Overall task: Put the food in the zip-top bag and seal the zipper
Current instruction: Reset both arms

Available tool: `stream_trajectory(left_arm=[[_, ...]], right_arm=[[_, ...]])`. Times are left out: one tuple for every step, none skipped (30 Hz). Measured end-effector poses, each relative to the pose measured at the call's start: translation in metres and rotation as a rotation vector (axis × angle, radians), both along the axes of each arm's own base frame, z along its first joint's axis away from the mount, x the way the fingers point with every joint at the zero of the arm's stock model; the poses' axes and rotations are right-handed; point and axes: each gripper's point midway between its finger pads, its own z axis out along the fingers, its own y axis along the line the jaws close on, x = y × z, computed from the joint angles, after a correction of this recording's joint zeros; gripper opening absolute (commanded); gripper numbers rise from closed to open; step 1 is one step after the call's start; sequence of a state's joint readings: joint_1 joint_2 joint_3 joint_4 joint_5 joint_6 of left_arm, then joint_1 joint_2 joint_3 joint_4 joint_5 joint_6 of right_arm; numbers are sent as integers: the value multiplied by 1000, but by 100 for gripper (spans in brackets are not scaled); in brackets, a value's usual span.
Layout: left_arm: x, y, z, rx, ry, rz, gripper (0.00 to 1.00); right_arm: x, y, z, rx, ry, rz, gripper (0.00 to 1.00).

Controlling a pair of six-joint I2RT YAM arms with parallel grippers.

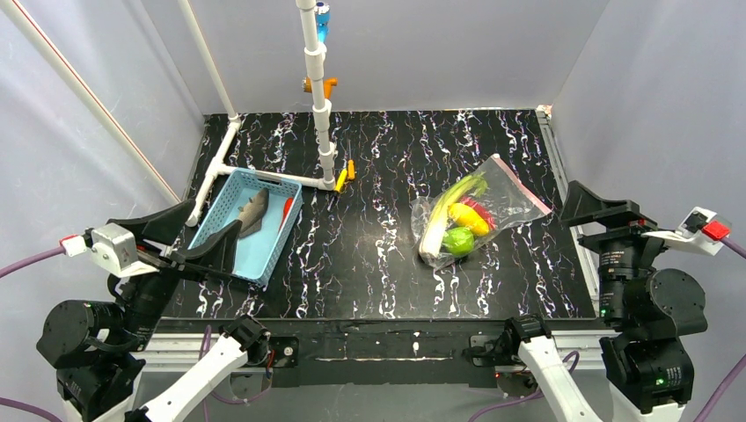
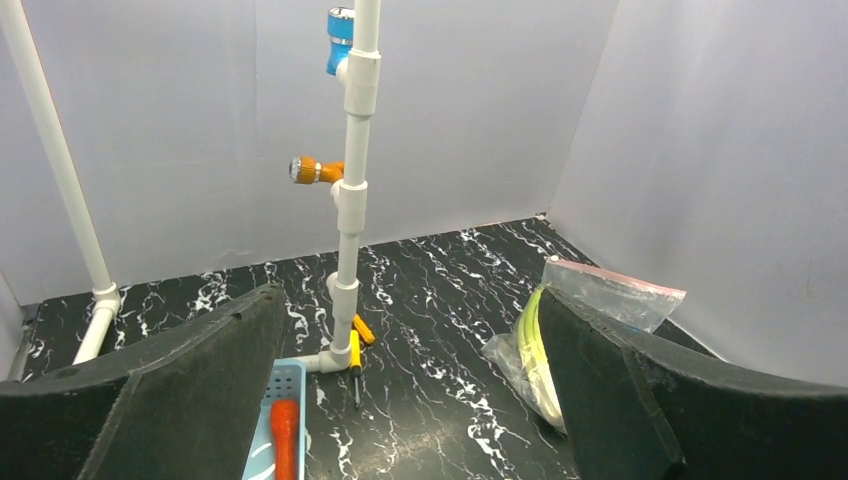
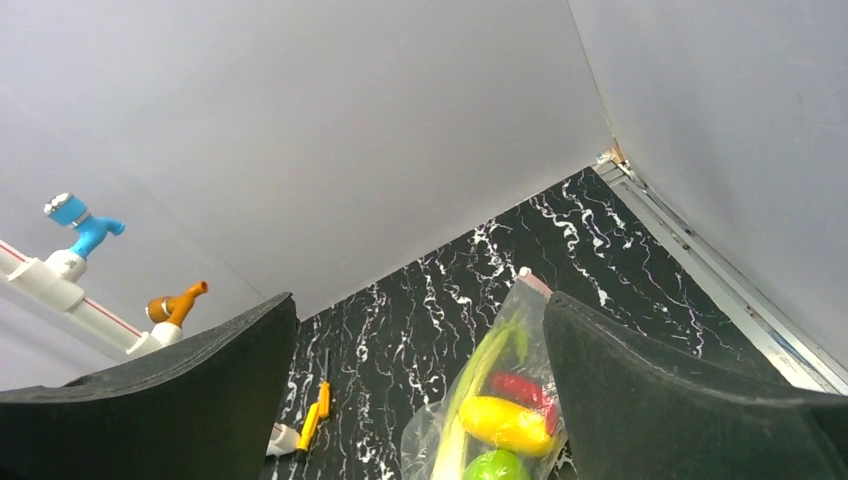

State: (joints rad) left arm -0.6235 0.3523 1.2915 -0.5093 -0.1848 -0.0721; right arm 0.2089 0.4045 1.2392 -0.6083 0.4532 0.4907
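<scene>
The clear zip-top bag (image 1: 493, 198) lies flat on the table right of centre, its pinkish-red zipper strip (image 1: 526, 186) at the far right end. Inside it are the leek (image 1: 444, 214), the yellow fruit (image 1: 469, 218), the green apple (image 1: 458, 240) and a dark red piece (image 1: 479, 209). The bag also shows in the right wrist view (image 3: 500, 400) and the left wrist view (image 2: 610, 295). The grey fish (image 1: 253, 212) and red chili (image 1: 287, 211) lie in the light-blue basket (image 1: 230, 185). My left gripper (image 1: 204, 252) is open and empty beside the basket. My right gripper (image 1: 607, 215) is open and empty, right of the bag.
A white pipe frame (image 1: 318, 105) with a blue tap (image 1: 322, 19) and an orange tap (image 1: 325, 86) stands at the back centre. Two small yellow screwdrivers (image 1: 345, 176) lie by its foot. White walls enclose the black marbled table (image 1: 369, 264) on three sides.
</scene>
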Motion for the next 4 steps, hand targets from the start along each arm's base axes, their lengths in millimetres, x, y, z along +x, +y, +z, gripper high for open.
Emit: stream_trajectory(left_arm=[[0,0,0,0,0,-1,98],[0,0,0,-1,0,-2,98],[0,0,0,-2,1,-2,98],[0,0,0,-2,2,-2,98]], right_arm=[[-1,1,0,-2,-2,4,98],[-1,1,1,-3,-4,9,98],[-3,2,1,-8,-9,16,98],[-4,4,3,-20,-19,27,98]])
